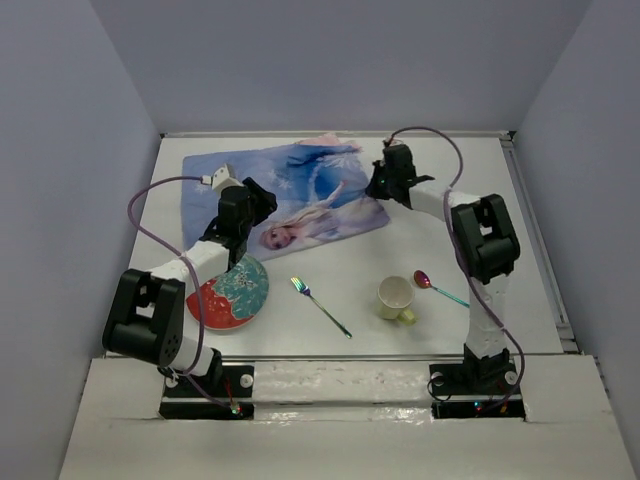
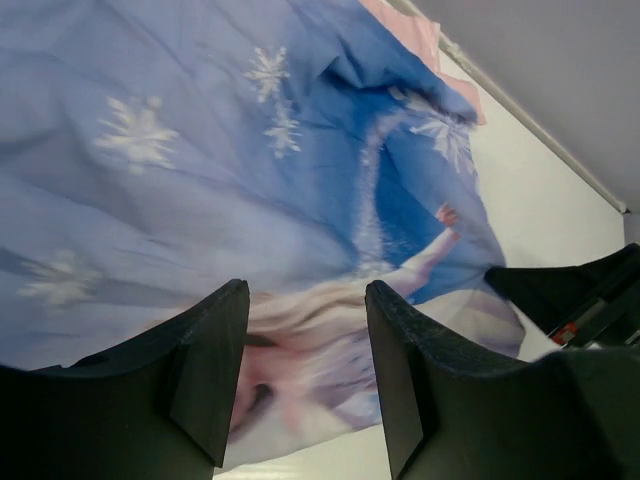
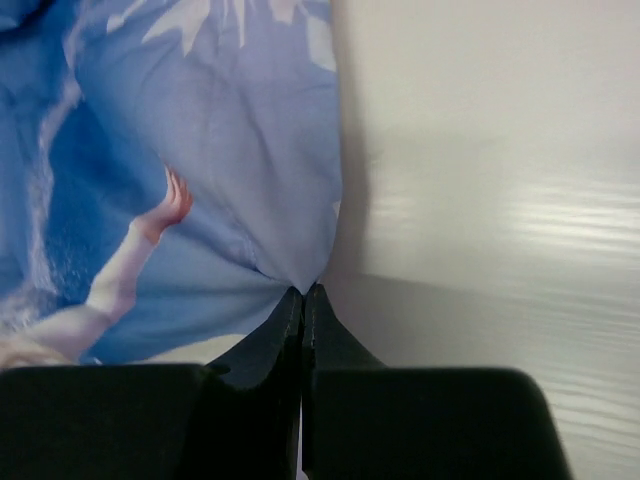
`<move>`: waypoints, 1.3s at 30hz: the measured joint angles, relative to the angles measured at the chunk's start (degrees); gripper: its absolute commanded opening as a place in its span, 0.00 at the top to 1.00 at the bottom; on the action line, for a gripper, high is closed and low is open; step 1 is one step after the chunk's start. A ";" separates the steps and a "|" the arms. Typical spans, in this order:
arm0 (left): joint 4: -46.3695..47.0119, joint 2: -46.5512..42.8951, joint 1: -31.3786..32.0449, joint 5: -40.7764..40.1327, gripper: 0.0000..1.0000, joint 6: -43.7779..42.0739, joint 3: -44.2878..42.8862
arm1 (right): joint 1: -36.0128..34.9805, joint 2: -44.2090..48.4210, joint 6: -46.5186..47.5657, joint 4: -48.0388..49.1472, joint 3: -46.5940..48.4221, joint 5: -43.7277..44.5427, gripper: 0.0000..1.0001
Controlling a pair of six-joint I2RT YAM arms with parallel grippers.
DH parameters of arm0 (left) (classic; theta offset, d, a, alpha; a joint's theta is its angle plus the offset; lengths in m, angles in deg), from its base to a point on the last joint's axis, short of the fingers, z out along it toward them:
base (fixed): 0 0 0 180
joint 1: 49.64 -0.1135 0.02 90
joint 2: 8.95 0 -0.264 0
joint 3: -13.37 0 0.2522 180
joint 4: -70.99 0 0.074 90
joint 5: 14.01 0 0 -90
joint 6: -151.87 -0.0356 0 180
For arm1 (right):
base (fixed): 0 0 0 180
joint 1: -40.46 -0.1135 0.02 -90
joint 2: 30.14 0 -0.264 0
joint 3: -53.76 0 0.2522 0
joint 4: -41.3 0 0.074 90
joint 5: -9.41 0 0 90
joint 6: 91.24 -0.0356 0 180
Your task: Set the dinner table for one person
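Dinner table [image 1: 350, 260], white and plain, takes up most of the top view and carries a blue cartoon-printed placemat [image 1: 290, 190] lying rumpled and askew on its far half. At the placemat's right edge the right gripper [image 3: 303, 292] has its fingers pressed together, pinching the cloth's hem, while the left gripper [image 2: 305, 295] hangs over the placemat's near left part with fingers spread and nothing between them. On the near side of the placemat lie a red-and-teal plate [image 1: 235, 292] just beside its left corner, then, farther right and apart from it, a pale cup [image 1: 396, 298], a fork [image 1: 320, 306] and a spoon [image 1: 438, 287].
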 measured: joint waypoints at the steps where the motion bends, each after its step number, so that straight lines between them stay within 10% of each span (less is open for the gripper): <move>1: 0.61 1.01 0.02 0.50 0.40 -0.02 -0.81 | 3.06 0.83 -1.05 0.00 -0.17 1.36 1.00; 8: 3.56 1.92 1.01 1.03 0.40 -0.07 -0.76 | 16.55 9.03 -3.72 2.97 -7.50 8.07 0.93; 13: 3.56 -0.31 3.89 -1.22 0.43 -0.46 4.46 | 16.52 10.93 -4.31 4.72 -13.27 9.33 0.42; 17: 1.14 -3.02 8.66 -4.04 0.46 -0.90 7.23 | 15.15 11.96 -4.17 4.31 -17.44 9.64 0.25; 39: -12.83 9.79 6.47 -14.14 0.48 -1.57 -3.48 | 15.37 40.15 -2.95 5.86 -38.69 5.95 0.18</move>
